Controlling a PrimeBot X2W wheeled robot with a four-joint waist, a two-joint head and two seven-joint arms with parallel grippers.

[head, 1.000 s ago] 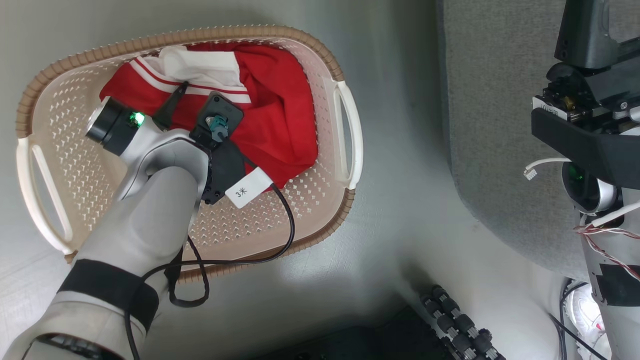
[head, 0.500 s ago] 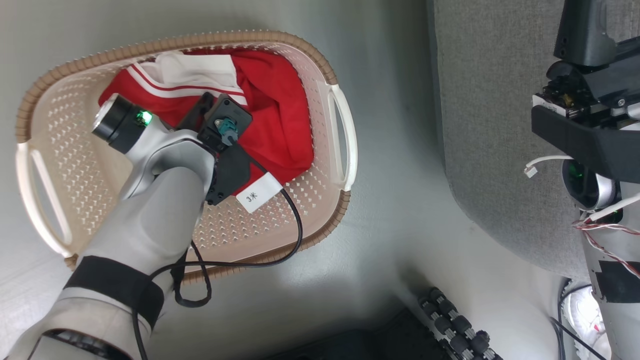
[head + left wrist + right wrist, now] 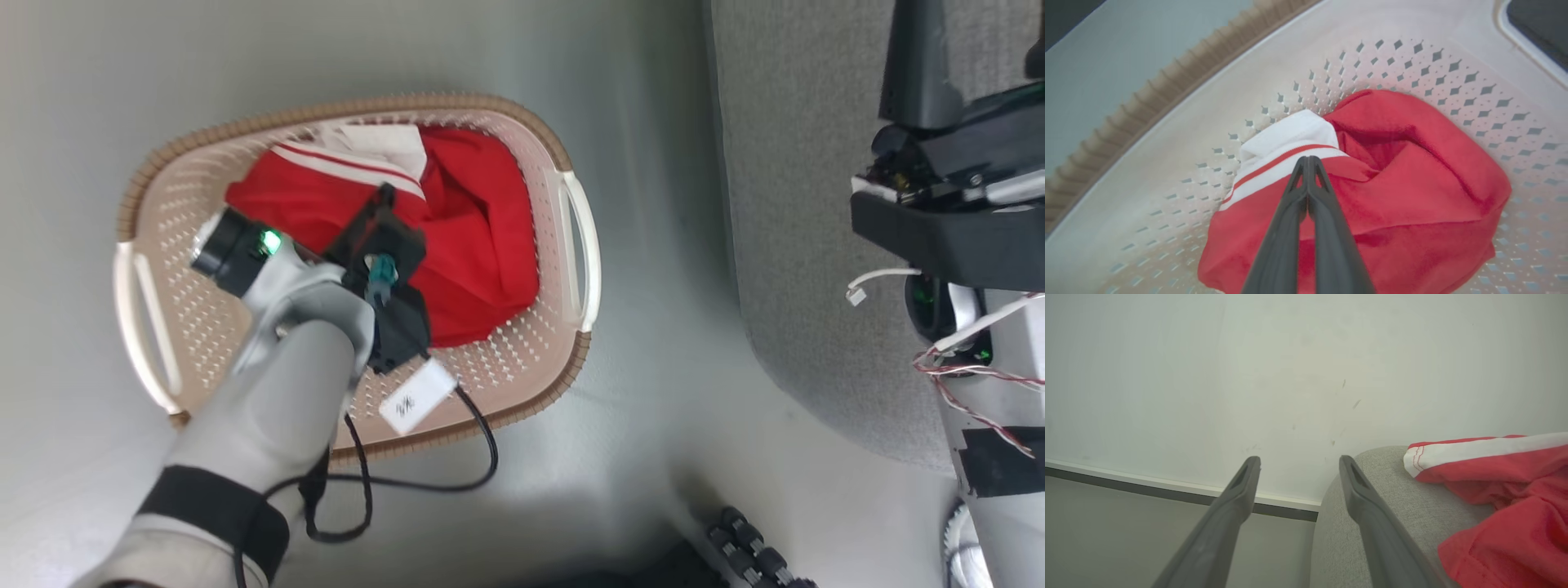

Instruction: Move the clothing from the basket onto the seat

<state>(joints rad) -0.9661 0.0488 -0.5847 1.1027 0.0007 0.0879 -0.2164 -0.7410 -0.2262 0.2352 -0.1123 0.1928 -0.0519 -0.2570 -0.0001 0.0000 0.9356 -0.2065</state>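
**One red garment in the basket, another on the seat**

The basket point(image 3: 343, 110) stands on the pale floor point(image 3: 653, 367), to the left of the seat point(image 3: 800, 204), with a strip of bare floor between them. A red garment point(image 3: 482, 245) lies bunched inside the basket, pushed toward its far side and its right-hand handle. The perforated bottom near the left handle and the near rim is bare. A white band with a thin red stripe runs along the garment's far edge.

The left arm reaches in over the basket's near rim from the lower left of the head view. The left tool point(image 3: 1306, 159) is narrow, its two dark fingers point(image 3: 1290, 228) pressed together from about halfway along to the tips. In the left wrist view the tips sit right at the white striped band. I cannot tell whether any cloth is pinched between them, or whether they touch the fabric at all. A black cable point(image 3: 482, 441) with a white tag point(image 3: 416, 398) loops from the wrist over the rim and onto the floor.

The right tool point(image 3: 1298, 461) is wide open and holds nothing. In its own view one finger shows against the wall and floor, and the other crosses the seat's rounded grey edge. A second red garment point(image 3: 1506, 490) lies on the seat cushion to the right of those fingers, apart from them — a white band with red stitching along its top.
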